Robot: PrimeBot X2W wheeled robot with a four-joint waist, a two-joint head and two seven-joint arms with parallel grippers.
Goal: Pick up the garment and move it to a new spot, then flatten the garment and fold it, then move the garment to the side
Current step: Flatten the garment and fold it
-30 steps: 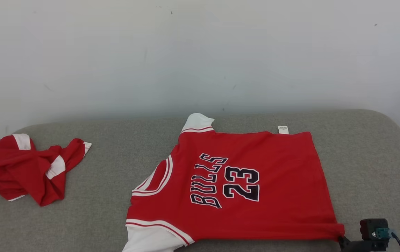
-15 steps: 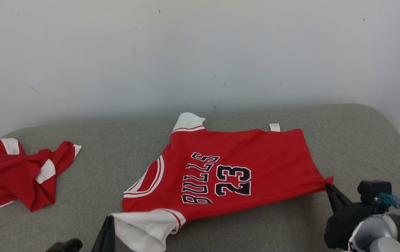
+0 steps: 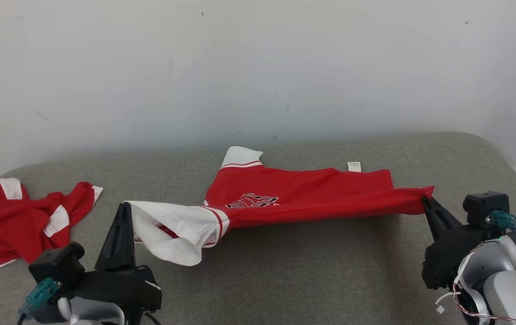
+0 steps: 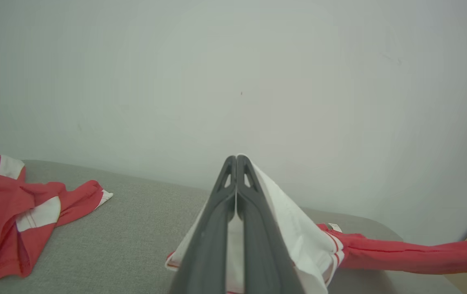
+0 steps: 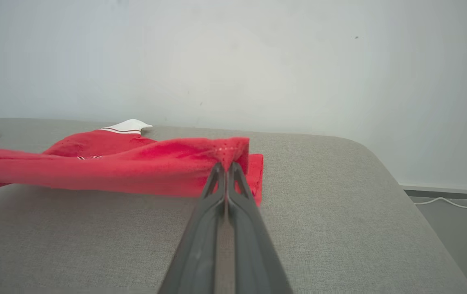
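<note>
"Where's the shirt right now?"

"The shirt (image 3: 312,198) is over the middle of the table (image 3: 307,280). Its back edge lies on the table top. Its front edge is lifted off the table and pulled into a long band between my two grippers."

"What has your left one got?"

"My left gripper (image 3: 125,206) is clenched on the white sleeve (image 3: 172,230), above the front left part of the table. From my left wrist I see both fingers (image 4: 217,228) pressed together, with white cloth hanging off their tips."

"And the right?"

"My right gripper (image 3: 425,198) is pinching the red corner of the hem, above the right side of the table. The cloth bunches up just at the tips, and the fingers are tight together."

"Anything else on the table?"

"A crumpled red and white cloth (image 3: 19,221) lies at the table's left end, well apart from the shirt. A small white label (image 3: 353,166) sticks out of the shirt's back edge, toward the rear of the table. A bit of dark lettering (image 3: 252,201) shows near the table's middle. A pale wall (image 3: 258,67) stands behind the table."
</note>
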